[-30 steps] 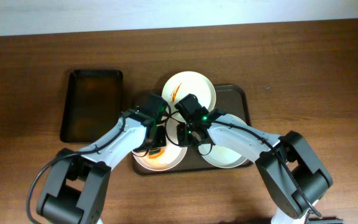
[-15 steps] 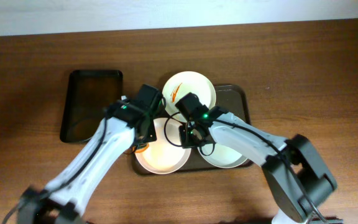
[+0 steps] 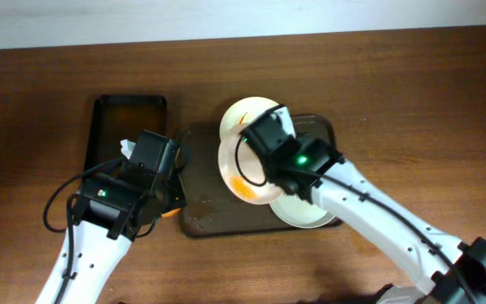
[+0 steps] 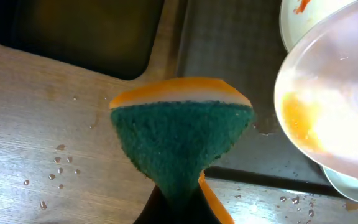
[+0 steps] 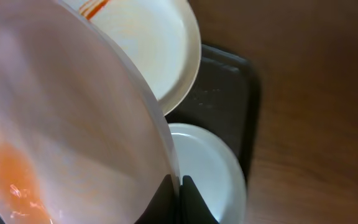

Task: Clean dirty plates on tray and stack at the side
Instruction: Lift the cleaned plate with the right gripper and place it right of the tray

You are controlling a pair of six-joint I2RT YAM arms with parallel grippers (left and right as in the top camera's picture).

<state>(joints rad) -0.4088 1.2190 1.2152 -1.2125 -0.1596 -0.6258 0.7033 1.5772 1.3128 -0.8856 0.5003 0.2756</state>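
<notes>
My right gripper [image 3: 264,156] [image 5: 176,194] is shut on the rim of a cream-white plate [image 3: 241,173] [image 5: 73,124] [image 4: 328,106]. It holds the plate lifted and tilted above the dark tray [image 3: 213,215] [image 4: 229,56] [image 5: 244,81], and the plate shows an orange reflection of the sponge. A second cream plate [image 3: 256,114] [image 5: 148,43] with orange streaks lies at the tray's back. A pale grey-green plate [image 3: 306,215] [image 5: 207,171] lies at the tray's right front. My left gripper [image 3: 165,207] [image 4: 179,208] is shut on a green-and-orange sponge [image 4: 182,134], just left of the tray.
A smaller black tray [image 3: 125,143] [image 4: 73,31] lies on the wooden table to the left of the big tray. Water drops dot the table by the sponge. My left arm reaches in from the front left and my right arm from the front right.
My left gripper has pulled the sponge off the front-left plate and moved left, off the tray. My right gripper has lifted that plate, tilted it and carried it back and to the right.
</notes>
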